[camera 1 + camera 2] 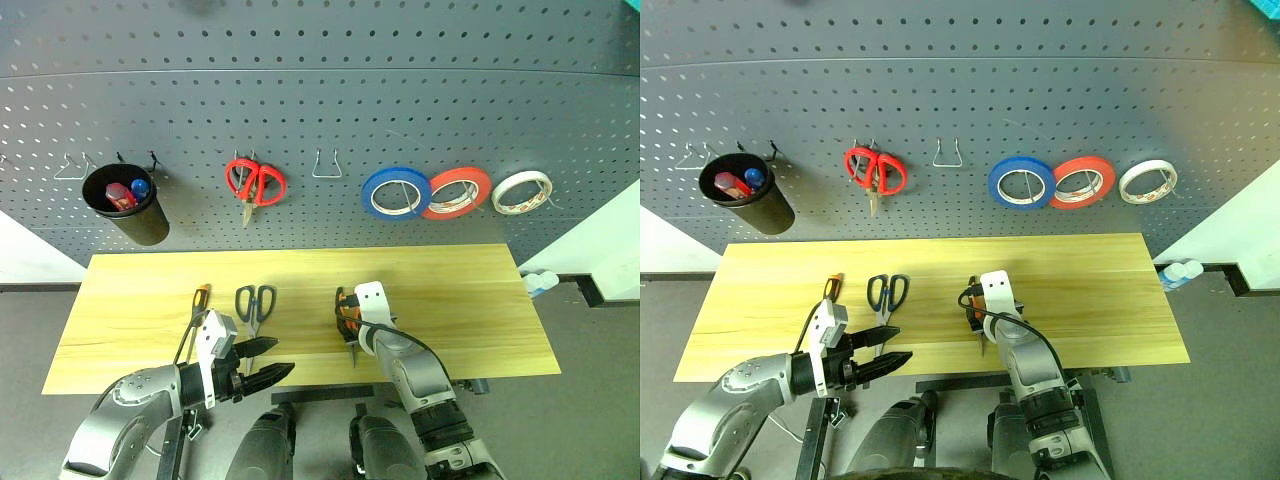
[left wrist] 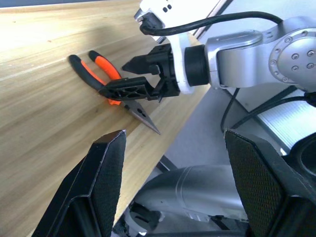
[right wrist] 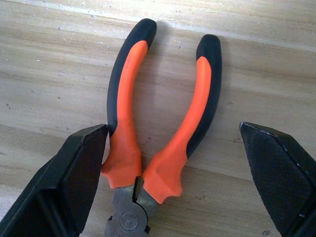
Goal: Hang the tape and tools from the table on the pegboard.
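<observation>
Small pliers (image 3: 163, 123) with orange-and-black handles lie on the light wood table (image 1: 450, 290) near its front edge. My right gripper (image 3: 173, 127) is open and low over them, one finger on each side of the handles near the pivot. The left wrist view shows the same gripper (image 2: 114, 78) at the pliers (image 2: 106, 74). My left gripper (image 1: 272, 360) hangs open and holds nothing, past the table's front edge. Dark-handled scissors (image 1: 254, 302) and a slim screwdriver (image 1: 197, 305) lie on the left of the table. The whitish tape (image 1: 521, 192) hangs at the right of the pegboard (image 1: 400, 100).
On the pegboard hang a black cup (image 1: 128, 205) with small items, red-handled scissors (image 1: 254, 182), a bare wire hook (image 1: 327, 165), a blue roll (image 1: 396, 192) and a red roll (image 1: 456, 192). A pale bottle (image 1: 540, 283) sits just past the table's right end.
</observation>
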